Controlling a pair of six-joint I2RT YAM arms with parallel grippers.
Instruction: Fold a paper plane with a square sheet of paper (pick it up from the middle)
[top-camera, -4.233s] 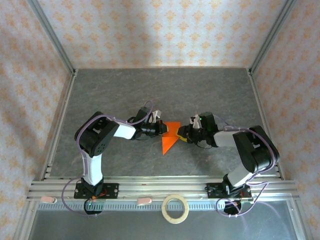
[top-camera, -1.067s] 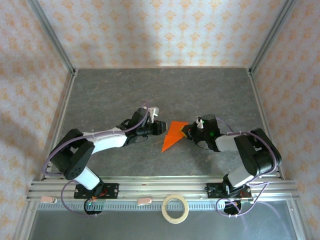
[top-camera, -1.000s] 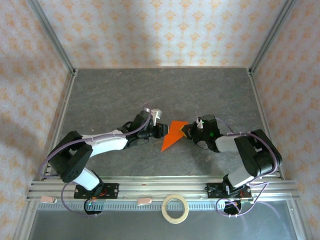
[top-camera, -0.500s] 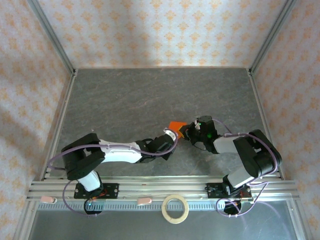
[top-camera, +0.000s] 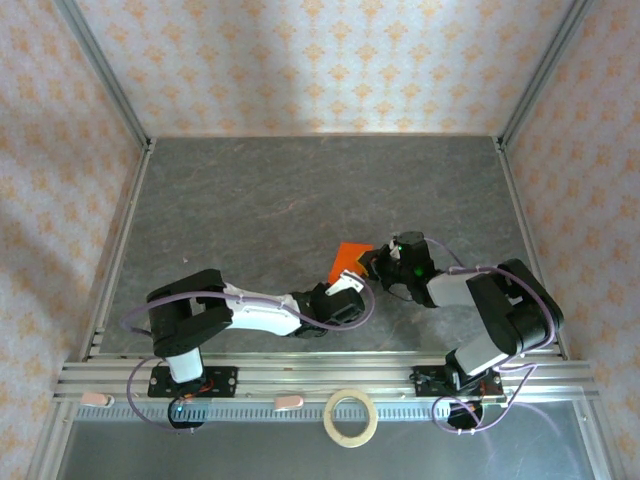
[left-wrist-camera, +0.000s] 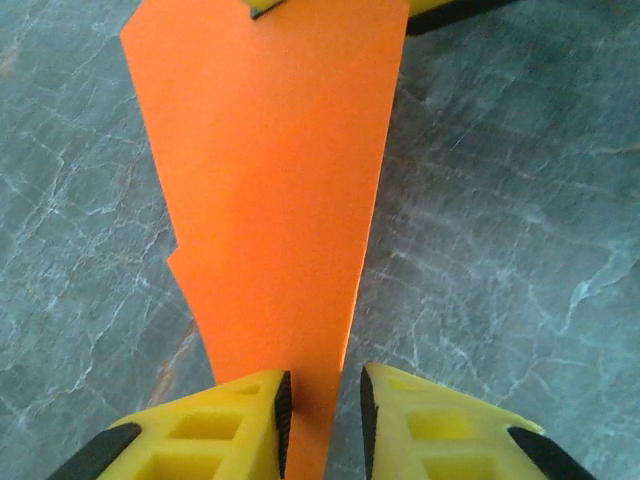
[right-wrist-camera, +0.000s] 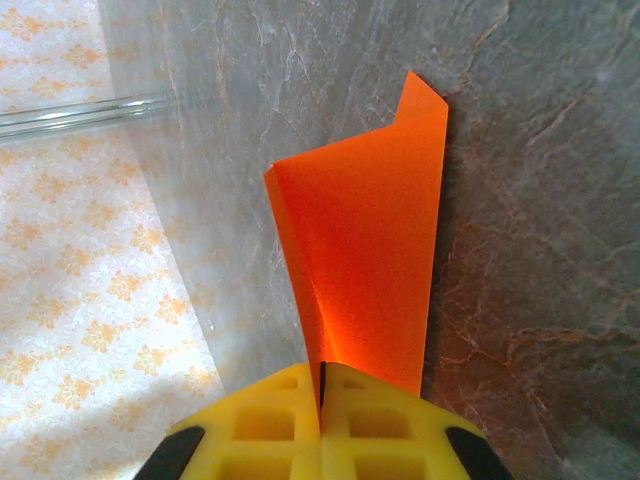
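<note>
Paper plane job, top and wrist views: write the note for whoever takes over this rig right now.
Left gripper: slightly open, fingers on either side of the pointed tip, not clamped.
Right gripper: shut on the wide end of the paper plane.
Plane: on the table between the two arms.
Done: sheet folded into a narrow, layered dart.
Left: probably close on the tip, finish any creases, then pick it up from the middle.

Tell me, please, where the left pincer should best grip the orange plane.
Its narrow tip, from the near side lengthwise: the right pincer clamps the paper plane at its wide end, and the tip lies between the open fingers of the left pincer.
</note>
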